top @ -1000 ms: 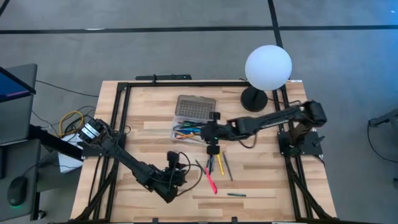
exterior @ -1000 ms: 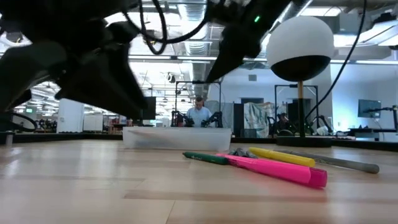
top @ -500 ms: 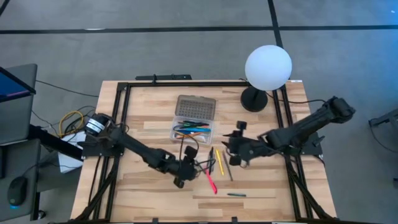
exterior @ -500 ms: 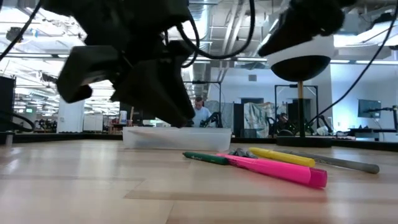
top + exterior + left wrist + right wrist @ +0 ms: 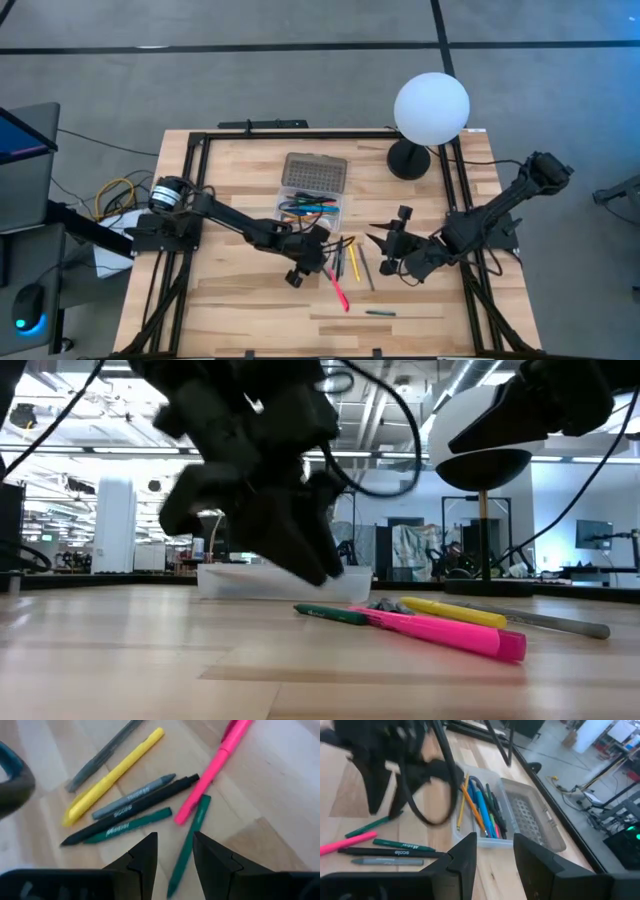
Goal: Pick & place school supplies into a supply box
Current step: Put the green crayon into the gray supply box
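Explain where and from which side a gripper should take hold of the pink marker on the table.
Grip the pink marker probably mid-barrel, from straight above, fingers across its width. It lies flat; its lower end touches the black pen and a green pen, so the far half is clearer.

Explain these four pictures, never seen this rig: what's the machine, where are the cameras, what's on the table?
Two dark robot arms work at a wooden table. One camera looks straight down, one sits at tabletop height, and one rides on each wrist. The left end effector hovers open and empty over loose supplies: a pink marker, a yellow marker, a black pen and green pens. The right end effector, also open and empty, faces the clear supply box, lid open, already holding pens. A white globe lamp stands at the far edge.
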